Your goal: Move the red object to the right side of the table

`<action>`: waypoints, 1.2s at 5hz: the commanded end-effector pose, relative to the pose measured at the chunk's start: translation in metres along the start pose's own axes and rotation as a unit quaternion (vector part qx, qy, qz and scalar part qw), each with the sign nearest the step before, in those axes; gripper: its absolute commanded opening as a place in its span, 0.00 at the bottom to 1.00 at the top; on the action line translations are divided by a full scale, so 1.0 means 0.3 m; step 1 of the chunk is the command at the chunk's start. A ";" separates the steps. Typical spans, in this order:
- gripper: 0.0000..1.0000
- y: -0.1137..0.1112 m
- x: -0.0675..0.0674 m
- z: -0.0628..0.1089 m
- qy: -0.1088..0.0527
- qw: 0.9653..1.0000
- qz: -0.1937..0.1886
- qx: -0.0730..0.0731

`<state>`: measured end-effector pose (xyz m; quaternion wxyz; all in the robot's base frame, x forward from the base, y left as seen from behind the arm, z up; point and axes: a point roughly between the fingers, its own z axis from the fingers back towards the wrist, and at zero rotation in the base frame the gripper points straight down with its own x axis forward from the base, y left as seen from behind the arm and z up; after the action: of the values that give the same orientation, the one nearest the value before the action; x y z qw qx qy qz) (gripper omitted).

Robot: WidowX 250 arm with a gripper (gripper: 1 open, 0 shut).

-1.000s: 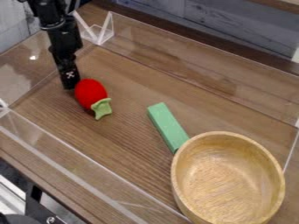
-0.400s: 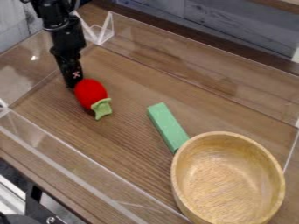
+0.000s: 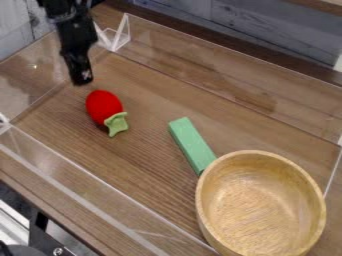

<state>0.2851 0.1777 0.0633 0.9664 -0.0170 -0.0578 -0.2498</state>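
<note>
The red object (image 3: 104, 106) lies at the table's (image 3: 254, 95) left side, unmoved. The gripper (image 3: 80, 74) hovers above, closed and empty

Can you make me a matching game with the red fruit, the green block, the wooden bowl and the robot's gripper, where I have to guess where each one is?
Things:
1. red fruit
2. green block
3. wooden bowl
4. gripper

Places:
A. bottom right corner of the table
B. up above the table, at the top left
C. lying on the table on the left, leafy end toward the front
D. in the middle, between the fruit and the bowl

Pairs: 1-C, 2-D, 3-A, 4-B
</note>
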 end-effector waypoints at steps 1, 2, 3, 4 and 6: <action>1.00 -0.038 0.020 0.046 -0.013 0.999 -0.027 0.020; 1.00 -0.096 0.016 0.036 -0.013 0.999 -0.049 0.011; 1.00 -0.126 0.023 0.026 -0.010 0.997 -0.071 0.002; 1.00 -0.154 0.033 0.016 -0.006 0.996 -0.093 -0.007; 1.00 -0.146 -0.005 -0.043 -0.002 0.999 -0.038 -0.009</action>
<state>0.2611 0.1366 0.0420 0.9557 -0.0354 -0.0465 -0.2884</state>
